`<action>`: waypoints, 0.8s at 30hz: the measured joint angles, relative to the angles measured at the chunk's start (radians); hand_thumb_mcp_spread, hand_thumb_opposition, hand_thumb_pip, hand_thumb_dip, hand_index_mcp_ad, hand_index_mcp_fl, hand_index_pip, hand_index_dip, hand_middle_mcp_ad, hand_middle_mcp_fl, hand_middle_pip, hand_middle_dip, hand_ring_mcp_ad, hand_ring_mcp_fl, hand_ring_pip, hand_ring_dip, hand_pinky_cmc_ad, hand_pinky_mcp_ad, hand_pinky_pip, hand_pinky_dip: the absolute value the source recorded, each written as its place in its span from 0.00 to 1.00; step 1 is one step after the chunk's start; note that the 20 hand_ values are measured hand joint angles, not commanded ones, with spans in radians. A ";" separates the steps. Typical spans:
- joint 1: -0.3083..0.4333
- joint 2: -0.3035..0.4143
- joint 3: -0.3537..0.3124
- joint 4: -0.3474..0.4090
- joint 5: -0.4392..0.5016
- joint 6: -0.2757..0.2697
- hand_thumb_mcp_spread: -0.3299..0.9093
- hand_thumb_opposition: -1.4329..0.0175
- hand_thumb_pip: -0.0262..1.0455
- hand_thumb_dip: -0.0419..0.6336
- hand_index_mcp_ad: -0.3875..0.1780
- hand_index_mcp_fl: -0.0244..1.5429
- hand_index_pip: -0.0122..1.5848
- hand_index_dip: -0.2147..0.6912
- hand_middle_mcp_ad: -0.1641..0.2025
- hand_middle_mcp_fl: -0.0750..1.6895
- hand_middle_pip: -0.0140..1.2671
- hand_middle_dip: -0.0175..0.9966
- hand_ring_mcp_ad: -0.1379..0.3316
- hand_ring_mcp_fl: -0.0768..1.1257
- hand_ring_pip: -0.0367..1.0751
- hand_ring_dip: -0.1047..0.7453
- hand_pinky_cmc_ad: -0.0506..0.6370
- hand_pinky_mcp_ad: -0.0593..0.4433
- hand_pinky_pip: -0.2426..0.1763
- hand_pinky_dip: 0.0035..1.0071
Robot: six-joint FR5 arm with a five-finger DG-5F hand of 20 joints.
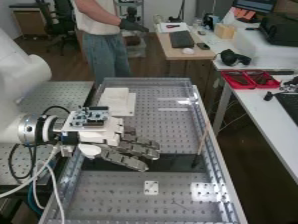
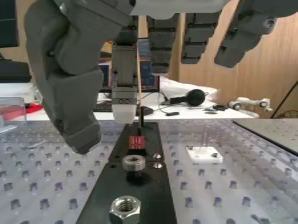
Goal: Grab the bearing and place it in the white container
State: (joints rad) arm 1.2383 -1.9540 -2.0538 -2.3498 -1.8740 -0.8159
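Note:
The hand point(image 1: 126, 148) is over the middle of the bench's perforated plate in the high view, above a black strip point(image 1: 174, 163). In the wrist view the hand point(image 2: 70, 85) is open, its fingers and thumb hanging loosely with nothing held. A round metal ring, looking like the bearing point(image 2: 134, 163), sits on the black strip below the fingers, apart from them. A silvery hex nut point(image 2: 125, 208) stands on the same strip. At the far left of the plate lies a pale boxy thing, perhaps the white container point(image 1: 117, 102).
A thin upright rod point(image 1: 201, 145) stands at the strip's far end. A small white square block point(image 1: 151, 188) lies on the plate nearer the camera. Raised metal rails point(image 1: 214, 145) edge the bench. Side tables with red trays point(image 1: 249, 79) stand beyond it.

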 joint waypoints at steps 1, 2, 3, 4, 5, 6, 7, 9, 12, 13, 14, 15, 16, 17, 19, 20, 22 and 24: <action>-0.002 -0.005 0.008 -0.003 -0.006 -0.006 0.69 0.43 0.44 0.43 0.50 0.13 0.85 0.60 0.60 0.09 0.12 0.20 0.54 0.08 0.13 0.17 0.52 0.55 0.43 0.14; -0.003 -0.009 0.013 -0.005 -0.009 -0.009 0.69 0.43 0.44 0.43 0.50 0.12 0.85 0.60 0.60 0.09 0.12 0.20 0.54 0.08 0.13 0.17 0.52 0.55 0.43 0.14; -0.006 -0.015 0.022 -0.009 -0.014 -0.013 0.69 0.43 0.43 0.43 0.49 0.13 0.85 0.60 0.61 0.10 0.12 0.20 0.54 0.08 0.13 0.17 0.52 0.55 0.43 0.14; -0.008 -0.023 0.030 -0.013 -0.020 -0.016 0.69 0.43 0.43 0.43 0.51 0.14 0.85 0.60 0.61 0.10 0.12 0.20 0.54 0.08 0.13 0.17 0.52 0.55 0.43 0.14; -0.009 -0.026 0.033 -0.014 -0.022 -0.016 0.69 0.43 0.43 0.43 0.51 0.14 0.85 0.60 0.61 0.10 0.12 0.20 0.54 0.08 0.13 0.17 0.52 0.55 0.43 0.14; -0.011 -0.031 0.039 -0.017 -0.026 -0.019 0.69 0.43 0.43 0.43 0.51 0.14 0.85 0.60 0.61 0.10 0.12 0.20 0.54 0.08 0.13 0.17 0.52 0.55 0.43 0.14; -0.013 -0.038 0.046 -0.019 -0.032 -0.023 0.69 0.43 0.43 0.43 0.51 0.14 0.85 0.60 0.61 0.10 0.12 0.20 0.54 0.08 0.13 0.17 0.52 0.55 0.43 0.14; -0.016 -0.049 0.055 -0.023 -0.041 -0.026 0.69 0.43 0.43 0.43 0.50 0.14 0.85 0.60 0.60 0.10 0.12 0.20 0.54 0.08 0.13 0.17 0.52 0.55 0.43 0.14; -0.021 -0.065 0.069 -0.026 -0.053 -0.029 0.69 0.43 0.43 0.44 0.50 0.14 0.86 0.60 0.56 0.10 0.12 0.20 0.53 0.08 0.13 0.17 0.52 0.55 0.44 0.14; -0.021 -0.070 0.073 -0.027 -0.056 -0.030 0.69 0.44 0.43 0.44 0.50 0.14 0.86 0.60 0.56 0.10 0.12 0.20 0.53 0.08 0.13 0.17 0.52 0.55 0.44 0.14; -0.022 -0.074 0.075 -0.027 -0.058 -0.030 0.69 0.43 0.43 0.44 0.50 0.14 0.85 0.60 0.56 0.10 0.12 0.20 0.53 0.08 0.13 0.17 0.52 0.55 0.44 0.14; -0.022 -0.080 0.081 -0.029 -0.060 -0.030 0.69 0.43 0.43 0.44 0.50 0.14 0.86 0.60 0.56 0.10 0.12 0.20 0.53 0.08 0.13 0.17 0.52 0.55 0.43 0.14; -0.022 -0.084 0.085 -0.030 -0.061 -0.029 0.69 0.43 0.43 0.44 0.50 0.14 0.85 0.59 0.56 0.10 0.12 0.20 0.53 0.08 0.13 0.17 0.52 0.55 0.44 0.14; -0.022 -0.088 0.089 -0.032 -0.063 -0.028 0.69 0.43 0.43 0.44 0.50 0.14 0.85 0.59 0.56 0.10 0.12 0.20 0.54 0.08 0.13 0.17 0.52 0.55 0.44 0.14; -0.023 -0.099 0.103 -0.042 -0.069 -0.026 0.69 0.43 0.43 0.44 0.49 0.14 0.85 0.59 0.56 0.10 0.12 0.20 0.54 0.08 0.13 0.17 0.52 0.55 0.44 0.14; -0.023 -0.099 0.103 -0.042 -0.069 -0.026 0.69 0.43 0.43 0.44 0.49 0.14 0.86 0.59 0.56 0.10 0.12 0.20 0.54 0.08 0.13 0.17 0.52 0.55 0.43 0.14; -0.024 -0.108 0.116 -0.052 -0.073 -0.028 0.69 0.43 0.43 0.44 0.49 0.14 0.86 0.59 0.56 0.11 0.12 0.20 0.53 0.08 0.13 0.17 0.52 0.55 0.44 0.14; -0.026 -0.114 0.125 -0.058 -0.076 -0.028 0.69 0.43 0.43 0.44 0.49 0.14 0.86 0.59 0.56 0.11 0.12 0.20 0.53 0.08 0.13 0.17 0.52 0.55 0.44 0.14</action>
State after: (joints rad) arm 1.2125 -2.0680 -1.9285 -2.4080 -1.9501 -0.8436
